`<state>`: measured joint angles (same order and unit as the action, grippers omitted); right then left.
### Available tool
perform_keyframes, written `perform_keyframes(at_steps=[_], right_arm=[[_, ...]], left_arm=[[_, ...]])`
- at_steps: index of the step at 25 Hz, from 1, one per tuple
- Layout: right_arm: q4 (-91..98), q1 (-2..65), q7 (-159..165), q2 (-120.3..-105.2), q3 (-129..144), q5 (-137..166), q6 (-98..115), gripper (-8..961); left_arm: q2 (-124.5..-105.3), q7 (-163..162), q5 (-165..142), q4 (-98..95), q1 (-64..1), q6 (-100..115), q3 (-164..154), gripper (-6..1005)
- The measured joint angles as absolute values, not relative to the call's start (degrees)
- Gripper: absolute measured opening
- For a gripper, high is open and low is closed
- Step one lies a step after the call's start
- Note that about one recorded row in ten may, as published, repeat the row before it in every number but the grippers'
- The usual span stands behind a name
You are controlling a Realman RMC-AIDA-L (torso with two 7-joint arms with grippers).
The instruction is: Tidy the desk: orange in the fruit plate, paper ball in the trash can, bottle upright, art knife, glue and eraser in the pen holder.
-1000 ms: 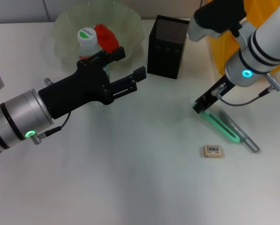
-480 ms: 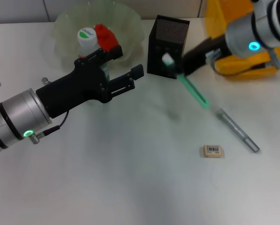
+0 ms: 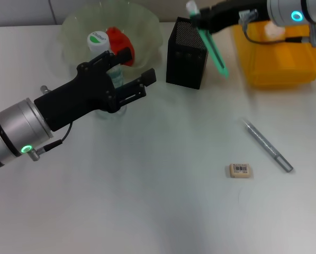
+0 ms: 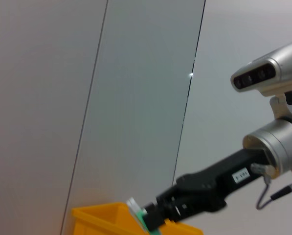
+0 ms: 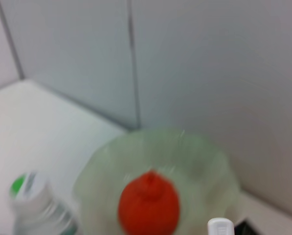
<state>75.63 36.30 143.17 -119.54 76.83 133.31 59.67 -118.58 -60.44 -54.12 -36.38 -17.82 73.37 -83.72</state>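
Note:
My right gripper (image 3: 201, 21) is shut on the green glue stick (image 3: 215, 53). It holds the stick tilted in the air over the black mesh pen holder (image 3: 188, 53), white cap (image 5: 220, 227) uppermost. The silver art knife (image 3: 266, 145) and the eraser (image 3: 240, 170) lie on the table at the right. The bottle (image 3: 98, 41) stands upright beside the fruit plate (image 3: 147, 24), which holds the orange (image 3: 118, 39). My left gripper (image 3: 134, 66) is open, its black body crossing in front of the bottle's middle. A pale lump, likely the paper ball (image 3: 274, 30), sits in the yellow trash can (image 3: 277, 58).
The yellow trash can stands at the back right, right of the pen holder. The fruit plate is at the back left. Bare white table stretches across the front and middle.
My right gripper has lifted the glue from beside the art knife and carried it back to above the pen holder. My left gripper has drawn back a little to the left.

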Motion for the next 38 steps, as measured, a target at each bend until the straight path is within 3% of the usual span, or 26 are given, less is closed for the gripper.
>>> perform_keyframes(at_steps=[9,24,38], right_arm=[[65.3,36.2,122.6,-119.45,76.7,109.0,47.3,183],[46.9,35.0,79.3,-119.44,73.6,67.1,45.9,188],[32.8,37.8,58.0,-119.58,74.2,52.4,46.3,194]], left_arm=[[-118.56,-60.3,-54.1,-36.4,-17.9,73.5,-83.6,798],[-117.73,-60.4,-54.6,-36.4,-16.9,73.6,-83.6,798],[-117.33,-61.2,-54.6,-36.6,-17.4,73.7,-83.6,798]])
